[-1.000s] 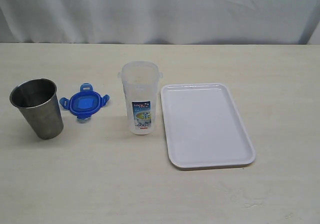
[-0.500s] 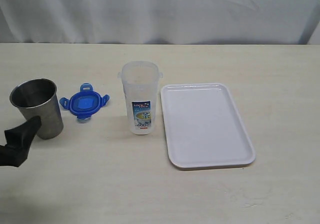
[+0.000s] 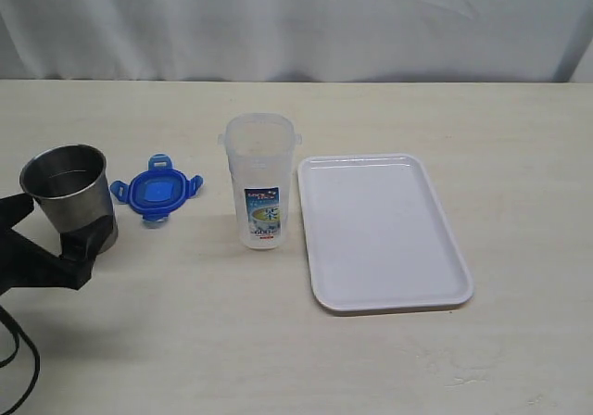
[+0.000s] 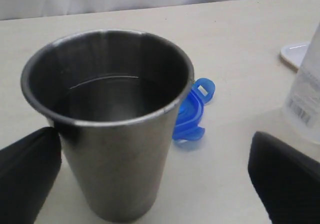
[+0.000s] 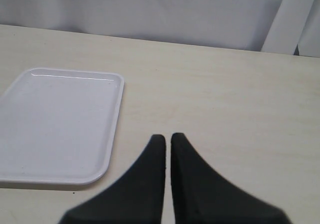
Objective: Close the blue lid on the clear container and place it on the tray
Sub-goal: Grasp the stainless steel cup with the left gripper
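The blue lid [image 3: 156, 191] lies flat on the table, left of the clear container [image 3: 261, 182], which stands upright and uncovered. The white tray [image 3: 380, 234] lies just right of the container with nothing on it. My left gripper [image 3: 54, 232] is open at the table's left edge, its fingers [image 4: 27, 176] wide apart, close in front of a steel cup. In the left wrist view the blue lid [image 4: 194, 111] shows partly behind that cup, and the clear container [image 4: 307, 96] is at the frame's edge. My right gripper [image 5: 167, 138] is shut on nothing, beside the tray [image 5: 60, 124].
A tapered steel cup [image 3: 69, 197] stands upright left of the lid, between my left gripper and the lid. In the left wrist view the cup [image 4: 107, 119] fills much of the frame. A white cloth hangs behind the table's far edge.
My left gripper has come in from the left edge and moved up close to the steel cup. The lid, the container and the tray have not moved.
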You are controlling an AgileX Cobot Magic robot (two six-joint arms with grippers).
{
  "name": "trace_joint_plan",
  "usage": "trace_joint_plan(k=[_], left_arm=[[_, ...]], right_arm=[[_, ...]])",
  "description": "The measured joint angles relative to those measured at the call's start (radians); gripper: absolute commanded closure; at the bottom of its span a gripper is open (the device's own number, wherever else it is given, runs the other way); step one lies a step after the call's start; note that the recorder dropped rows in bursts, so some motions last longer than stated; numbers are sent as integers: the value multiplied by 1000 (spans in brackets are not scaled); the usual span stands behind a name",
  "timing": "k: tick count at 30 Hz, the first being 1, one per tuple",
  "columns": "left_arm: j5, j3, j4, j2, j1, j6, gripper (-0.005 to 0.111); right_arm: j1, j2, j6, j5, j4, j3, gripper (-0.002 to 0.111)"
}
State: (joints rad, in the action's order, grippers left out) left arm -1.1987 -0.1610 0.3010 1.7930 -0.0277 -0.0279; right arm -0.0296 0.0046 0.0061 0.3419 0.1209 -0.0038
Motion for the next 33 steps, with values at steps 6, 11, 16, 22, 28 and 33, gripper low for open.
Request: trace_joint_plan(k=[6, 11, 16, 22, 28, 33], left_arm=[[46, -63, -2, 31, 0, 3, 3], [93, -102, -2, 72, 0, 3, 3], [104, -132, -2, 82, 0, 3, 3], [120, -190, -2, 114, 0, 3, 3], [128, -236, 2, 163, 0, 3, 3], [125, -247, 2, 165, 0, 3, 3]], right_arm=[[0, 0, 0, 0, 0, 0, 104], [0, 0, 0, 0, 0, 0, 104], [0, 0, 0, 0, 0, 0, 104], [0, 0, 0, 0, 0, 0, 104], [0, 0, 0, 0, 0, 0, 104], [0, 0, 0, 0, 0, 0, 104]])
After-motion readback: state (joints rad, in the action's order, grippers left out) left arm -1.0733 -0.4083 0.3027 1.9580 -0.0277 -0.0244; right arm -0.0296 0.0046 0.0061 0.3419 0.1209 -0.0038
